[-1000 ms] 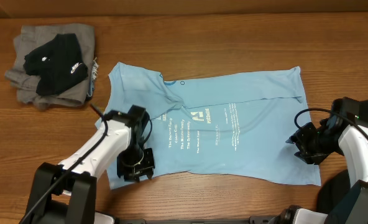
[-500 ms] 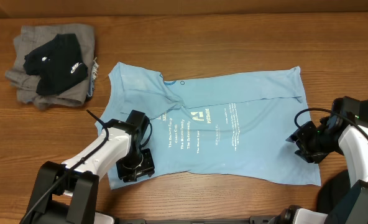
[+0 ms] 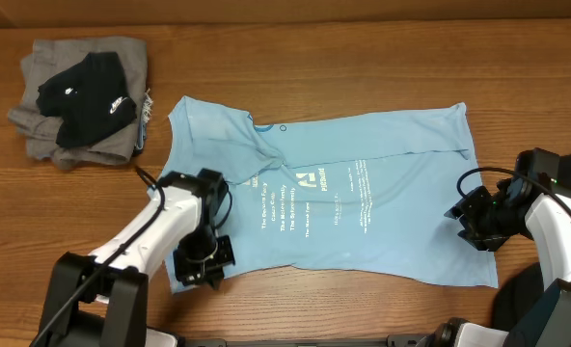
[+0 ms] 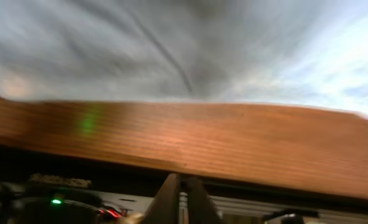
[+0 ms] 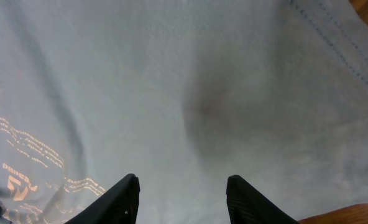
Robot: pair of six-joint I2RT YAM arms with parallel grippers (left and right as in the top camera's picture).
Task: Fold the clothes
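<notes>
The light blue T-shirt [image 3: 363,212] lies spread flat mid-table [image 3: 363,58]. The left gripper [image 3: 201,265] sits closed at its 7 o'clock corner; whether fabric is pinched, I cannot tell. The right gripper [image 3: 464,217] hangs half open and empty over the 3 o'clock edge. The grey and black pile [image 3: 83,101] sits at 10 o'clock, well apart, and bare wood borders the shirt's 12 o'clock edge.

light blue T-shirt [image 3: 392,154]: soft matt knit cloth, stitched hem, flat printed lettering. table [image 3: 314,58]: brown wood, visible grain, smooth, slight sheen. At 10 o'clock: grey garment [image 3: 131,58] matt cloth, black piece [image 3: 88,96] matt cloth. right gripper [image 5: 183,183] fingers: black matt plastic. arm shells [image 3: 155,226]: white smooth plastic.
</notes>
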